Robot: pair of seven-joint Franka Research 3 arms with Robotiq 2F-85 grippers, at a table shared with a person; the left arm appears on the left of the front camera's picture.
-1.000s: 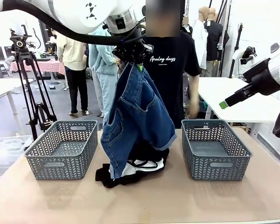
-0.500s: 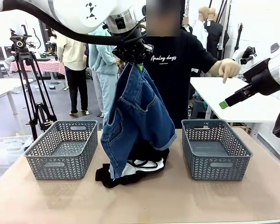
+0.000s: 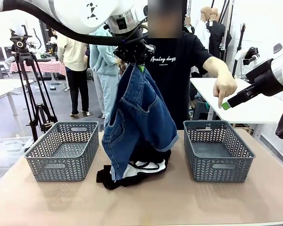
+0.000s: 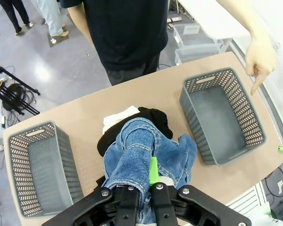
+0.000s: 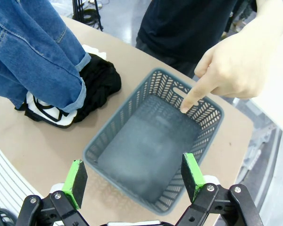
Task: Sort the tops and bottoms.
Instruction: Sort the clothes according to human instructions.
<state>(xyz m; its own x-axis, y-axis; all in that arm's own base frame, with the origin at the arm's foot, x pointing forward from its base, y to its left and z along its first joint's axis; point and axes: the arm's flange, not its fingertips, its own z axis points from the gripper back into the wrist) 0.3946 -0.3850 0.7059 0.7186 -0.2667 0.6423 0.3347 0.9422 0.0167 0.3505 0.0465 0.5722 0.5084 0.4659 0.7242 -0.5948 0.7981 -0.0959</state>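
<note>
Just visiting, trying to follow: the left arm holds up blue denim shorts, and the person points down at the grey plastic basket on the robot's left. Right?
Not quite: the person's hand points down at the grey plastic basket on the robot's right, as the front view shows. The left gripper does hold up the blue denim shorts.

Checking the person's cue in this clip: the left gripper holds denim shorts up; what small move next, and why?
Probably swing the left gripper toward the right basket: it is shut on the denim shorts, hanging over the pile, and the person's hand points down at that basket.
</note>
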